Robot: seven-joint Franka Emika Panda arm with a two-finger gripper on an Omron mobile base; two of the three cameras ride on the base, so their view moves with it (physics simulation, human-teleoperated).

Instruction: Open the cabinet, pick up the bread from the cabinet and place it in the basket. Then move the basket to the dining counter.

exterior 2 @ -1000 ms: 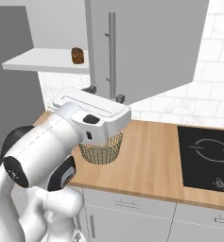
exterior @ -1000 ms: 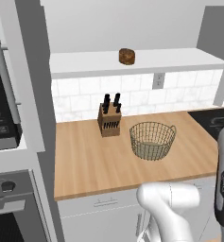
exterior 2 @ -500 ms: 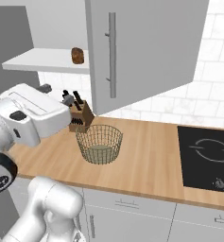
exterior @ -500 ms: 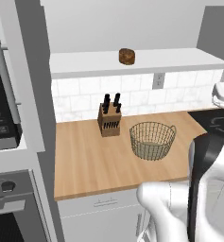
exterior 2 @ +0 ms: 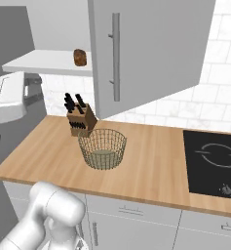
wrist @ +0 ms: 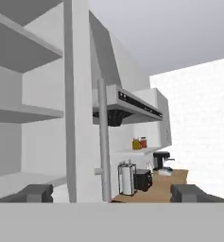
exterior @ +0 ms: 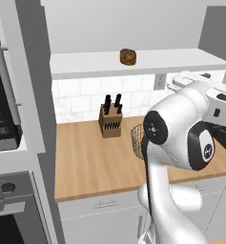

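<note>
The cabinet stands open, its door (exterior 2: 156, 53) swung out with its bar handle (exterior 2: 115, 56) facing me. The bread (exterior: 128, 56) (exterior 2: 79, 57), a small dark-brown lump, sits on the white shelf (exterior: 171, 62). On the wooden counter below it stands the wire basket (exterior 2: 103, 148), which my arm partly hides in the left base view (exterior: 137, 137). My gripper (exterior 2: 34, 88) (wrist: 113, 193) hangs open and holds nothing, at about shelf height in front of the cabinet. In the hand view the door's edge (wrist: 78, 94) and handle (wrist: 103, 142) stand ahead between the fingertips (wrist: 35, 193).
A wooden knife block (exterior: 110, 122) (exterior 2: 80, 119) stands behind the basket by the tiled wall. A black cooktop (exterior 2: 214, 163) lies at the counter's right end. An oven stack (exterior: 5, 143) stands at the left. A range hood (wrist: 127, 106) and small appliances (wrist: 142, 179) show beyond the door.
The arm has swung up and round, and the hand has moved left round the door's edge at about the same height. The jaws stay wide. Bread, basket and base have not moved.
</note>
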